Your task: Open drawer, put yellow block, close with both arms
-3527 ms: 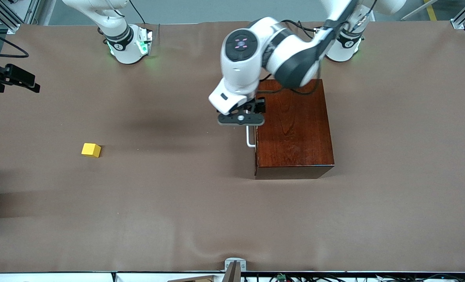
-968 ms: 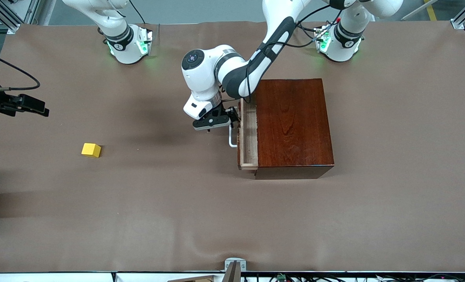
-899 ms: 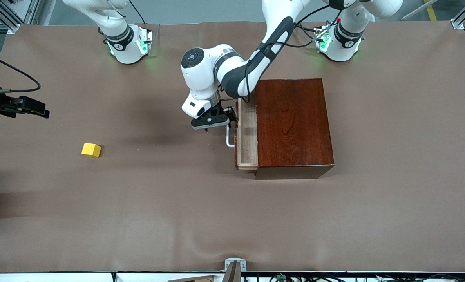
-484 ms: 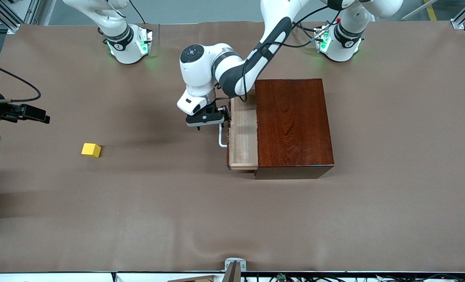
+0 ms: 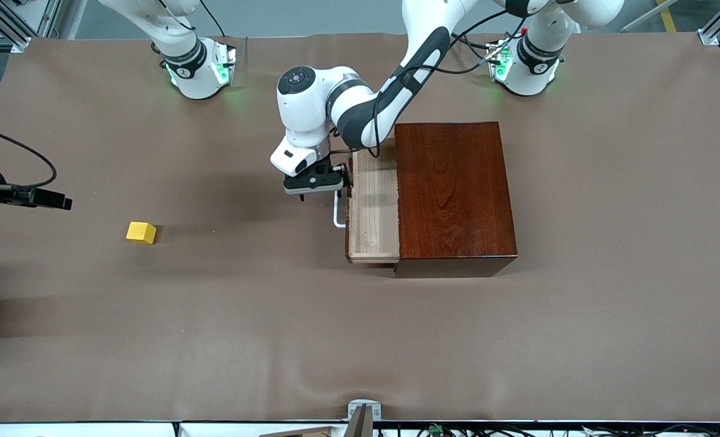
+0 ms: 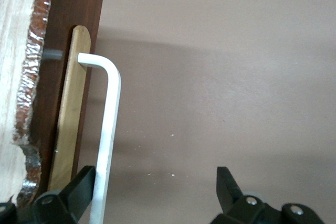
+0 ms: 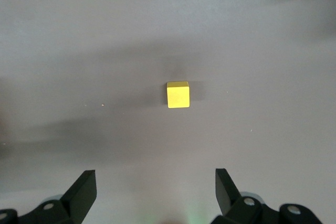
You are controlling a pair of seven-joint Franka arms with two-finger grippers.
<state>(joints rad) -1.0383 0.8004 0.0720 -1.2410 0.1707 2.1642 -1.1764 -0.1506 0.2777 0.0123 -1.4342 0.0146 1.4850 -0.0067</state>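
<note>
Brown table [image 5: 214, 340], yellow block [image 7: 178, 94] (untouched) under spread right gripper [image 7: 152, 192]

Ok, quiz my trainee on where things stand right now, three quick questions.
1. True or false: the small bright yellow cube lies inside the pale light-wood drawer.
2. What stands between the fingers of the left gripper? A: the cube. B: the white U-shaped bar handle. C: nothing.
3. Fill in: the right gripper, above the brown table toward the right arm's end, has its fingers ____.
Key: 1 false; 2 B; 3 open.
</note>
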